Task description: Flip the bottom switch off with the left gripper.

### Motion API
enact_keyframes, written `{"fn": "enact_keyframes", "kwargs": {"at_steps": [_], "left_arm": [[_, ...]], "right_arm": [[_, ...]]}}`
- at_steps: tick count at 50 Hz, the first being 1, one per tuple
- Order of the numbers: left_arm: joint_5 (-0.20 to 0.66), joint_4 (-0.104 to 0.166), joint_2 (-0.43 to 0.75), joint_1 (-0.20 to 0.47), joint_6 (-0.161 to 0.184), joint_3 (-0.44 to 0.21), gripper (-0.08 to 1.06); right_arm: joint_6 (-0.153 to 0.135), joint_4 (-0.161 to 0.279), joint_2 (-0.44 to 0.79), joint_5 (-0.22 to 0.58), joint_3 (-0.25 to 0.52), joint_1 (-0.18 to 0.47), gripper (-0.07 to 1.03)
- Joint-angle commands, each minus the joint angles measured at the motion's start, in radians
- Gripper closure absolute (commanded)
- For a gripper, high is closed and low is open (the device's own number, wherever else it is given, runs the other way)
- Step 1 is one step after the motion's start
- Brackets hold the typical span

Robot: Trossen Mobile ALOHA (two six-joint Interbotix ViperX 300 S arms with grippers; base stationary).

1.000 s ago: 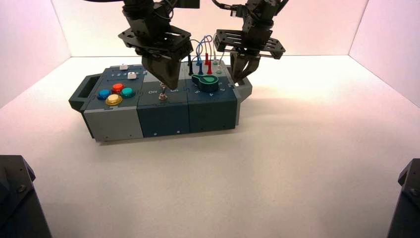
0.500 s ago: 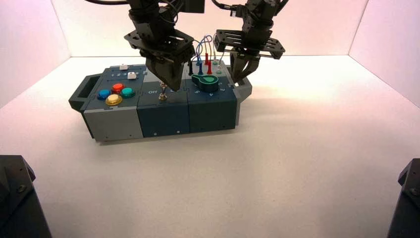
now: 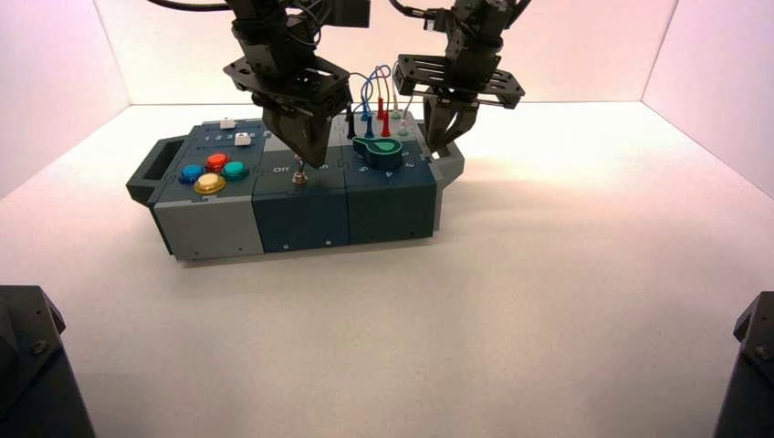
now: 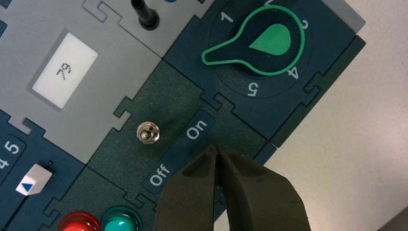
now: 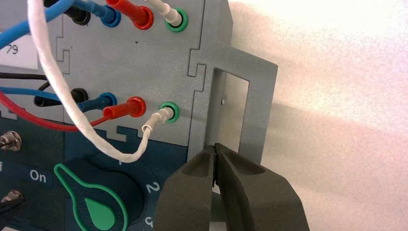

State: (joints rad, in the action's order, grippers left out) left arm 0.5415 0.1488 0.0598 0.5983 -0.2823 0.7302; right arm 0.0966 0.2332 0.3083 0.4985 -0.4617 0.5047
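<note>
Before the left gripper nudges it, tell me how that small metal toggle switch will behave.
The toggle switch is a short metal stub, so probably stiff and slick. The left gripper, fingers shut beside the On label, could glance off. It likely snaps toward Off rather than easing.

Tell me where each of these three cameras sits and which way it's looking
High view: above and in front of the arms, looking down at the box; both arms show.
Left wrist view: on the left arm, facing the toggle switch and green knob; left hand shut.
Right wrist view: on the right arm, facing the box's wire sockets and end bracket; right hand shut.
Both wrist views share the green knob.
</note>
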Motion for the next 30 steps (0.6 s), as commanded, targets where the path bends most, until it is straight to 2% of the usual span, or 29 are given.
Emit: {"fn": "enact_keyframes", "kwargs": {"at_steps": [1, 30], "left_arm": [[-0.003, -0.003, -0.021, -0.005, -0.006, -0.009, 1.01], [0.009, -0.003, -0.066, -0.008, 0.008, 0.041, 1.01]], "right_arm": [[-0.003, 0.003, -0.005, -0.005, 0.011, 0.005, 0.98], [-0.003, 0.003, -0.005, -0.005, 0.009, 0.005, 0.98]]}}
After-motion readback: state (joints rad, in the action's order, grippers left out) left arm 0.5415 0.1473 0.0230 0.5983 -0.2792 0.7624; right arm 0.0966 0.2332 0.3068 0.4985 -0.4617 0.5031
